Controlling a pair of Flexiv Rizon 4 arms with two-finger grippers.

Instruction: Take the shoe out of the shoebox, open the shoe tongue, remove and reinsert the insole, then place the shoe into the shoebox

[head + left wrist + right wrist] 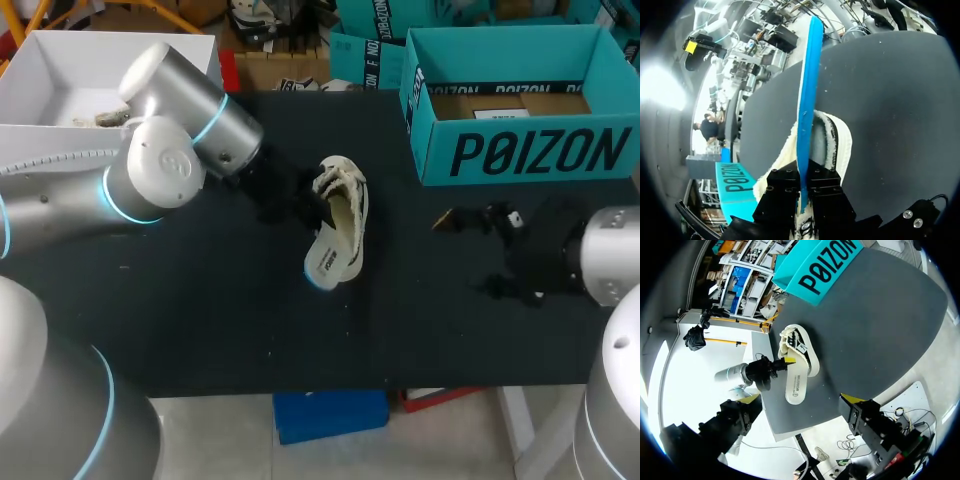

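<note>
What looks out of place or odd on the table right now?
The insole juts partway out of the shoe, pinched by the left gripper. That fits the insole step rather than a mishap. The shoe sits on the table, outside the shoebox; nothing looks spilled or damaged.

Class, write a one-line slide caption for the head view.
Left gripper holds the insole partly out of the cream shoe; right gripper open near the teal shoebox.

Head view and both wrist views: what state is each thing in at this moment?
shoebox: open, no shoe inside.
shoe: outside the shoebox, on the table.
insole: sticking partly out of the shoe.
left gripper: shut on the insole.
right gripper: open, empty.
</note>
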